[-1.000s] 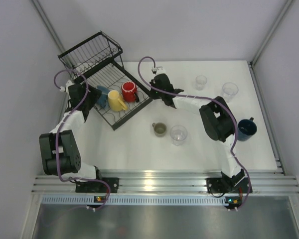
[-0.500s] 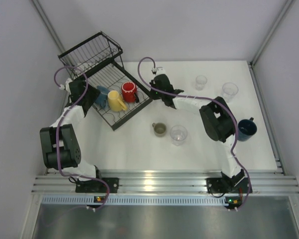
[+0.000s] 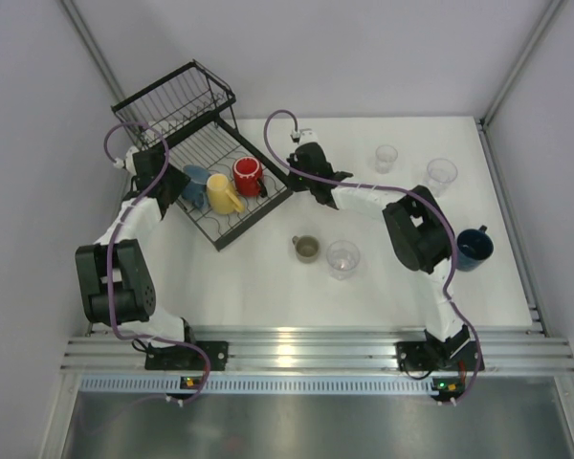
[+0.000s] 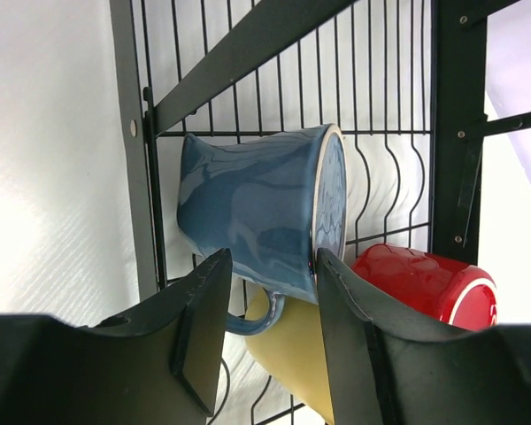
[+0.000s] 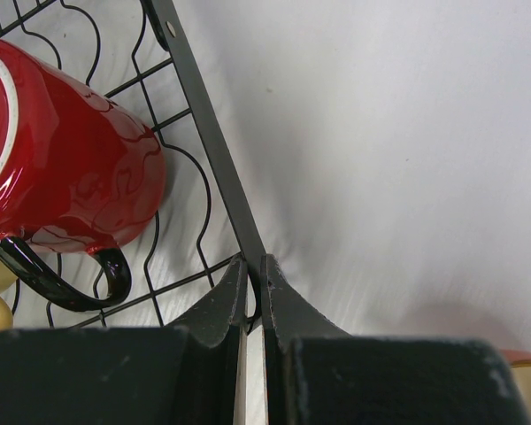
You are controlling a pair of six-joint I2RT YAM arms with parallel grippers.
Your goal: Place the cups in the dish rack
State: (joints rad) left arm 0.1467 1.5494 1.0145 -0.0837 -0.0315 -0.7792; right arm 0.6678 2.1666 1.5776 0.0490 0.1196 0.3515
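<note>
L pincer (image 4: 273, 266) half-open at blue mug (image 4: 248, 212) (sideways); R pincer (image 5: 254, 266) shut on rack rim (image 5: 203, 150)

The left arm (image 3: 115, 287) folds at its elbow near the base and reaches forward and slightly right. The left gripper (image 4: 272, 266) points right and down, its fingers (image 4: 199, 328) parted with a clear gap. The right arm (image 3: 416, 234) bends at the elbow and stretches leftward. The right gripper (image 5: 255, 266) tilts down, fingers pressed together.
</note>
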